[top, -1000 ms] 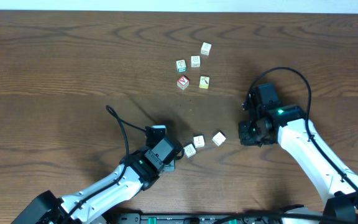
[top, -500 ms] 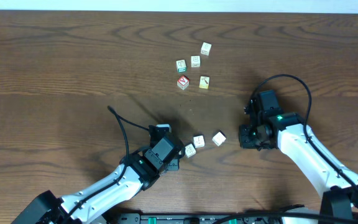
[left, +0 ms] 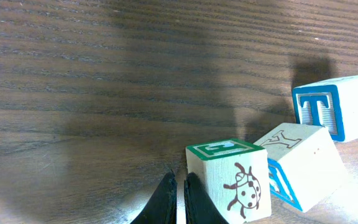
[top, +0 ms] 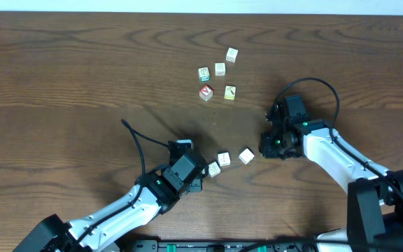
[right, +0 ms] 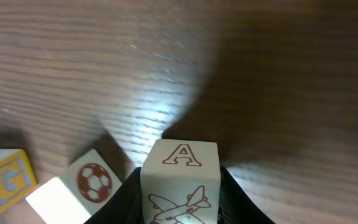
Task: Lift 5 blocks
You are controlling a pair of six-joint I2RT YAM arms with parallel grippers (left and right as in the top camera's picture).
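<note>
A cream A block (right: 180,180), printed with an aeroplane, is pinched between the fingers of the right gripper (top: 268,145) at the bottom centre of the right wrist view. Whether it is clear of the counter (right: 260,74) cannot be told. At the lower left of that view, a soccer-ball block (right: 89,185) and a G block (right: 2,180) are seen on the wood.

In the left wrist view, a ladybug block (left: 229,180) is found at the bottom centre, just right of the left gripper (left: 178,185), whose fingers are pressed together on nothing. A tilted Y block (left: 300,165) is leaned against it, and a T block (left: 344,106) is seen at the right edge.

In the overhead view, a cluster of three cream blocks (top: 220,68) is set above centre. A red-faced block (top: 206,92) and a yellowish block (top: 230,92) are placed just below it.
</note>
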